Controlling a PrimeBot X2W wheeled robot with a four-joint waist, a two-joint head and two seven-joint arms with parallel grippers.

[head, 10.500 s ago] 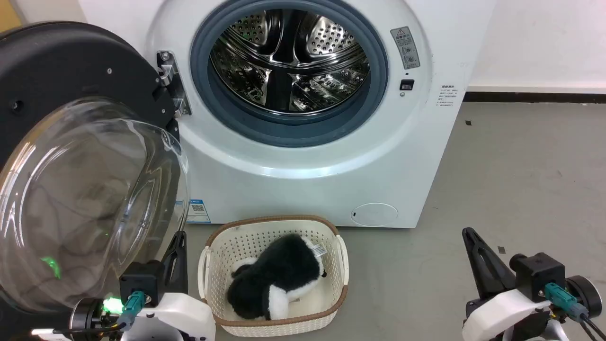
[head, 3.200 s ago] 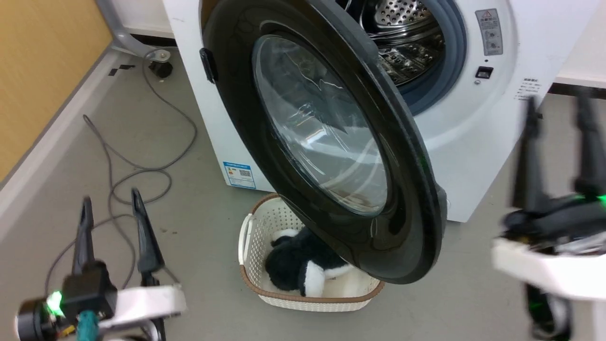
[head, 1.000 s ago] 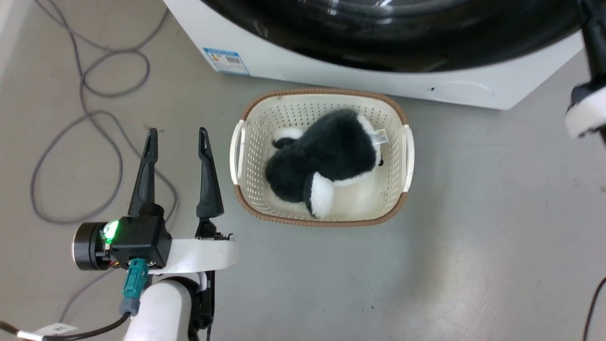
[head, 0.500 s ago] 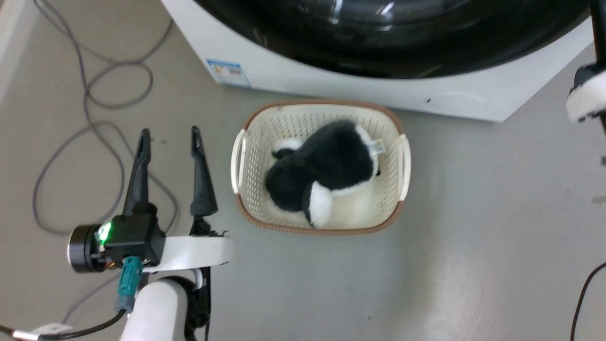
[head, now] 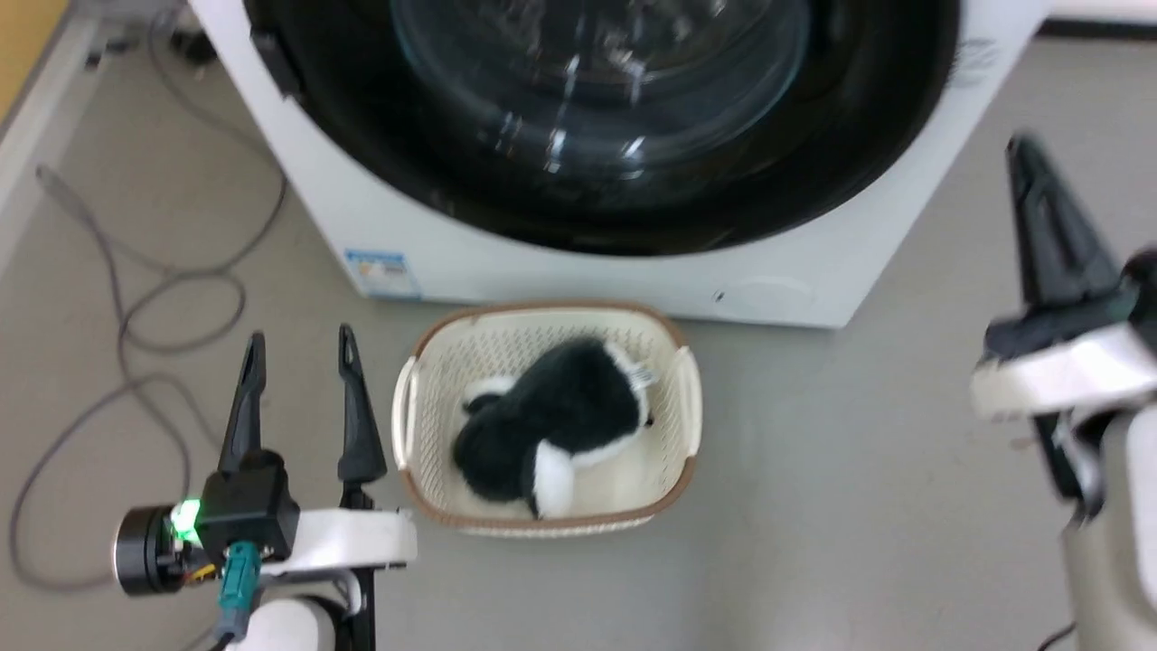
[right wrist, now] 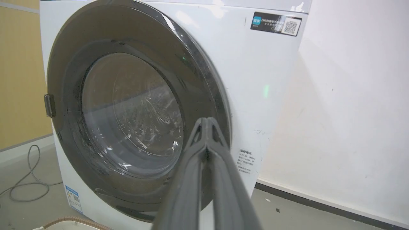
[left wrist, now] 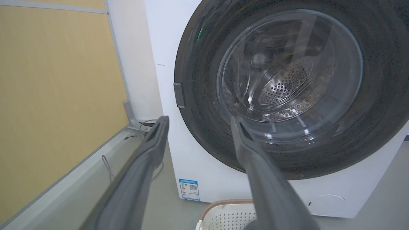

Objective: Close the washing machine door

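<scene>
The door is sitting flush on the washing machine, maybe unlatched and risking swinging out. Before it, the left tool is gaping wide, and the right tool is pinching together, empty.

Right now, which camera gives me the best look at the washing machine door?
The right wrist view: the washing machine door shows almost whole, rim against the washing machine, with the right tool crossing its lower edge. The left wrist view crops its top and right; the head view catches a blurred lower part.

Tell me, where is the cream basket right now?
In the head view, the basket sits on the floor before the washing machine, just right of the left gripper.
</scene>
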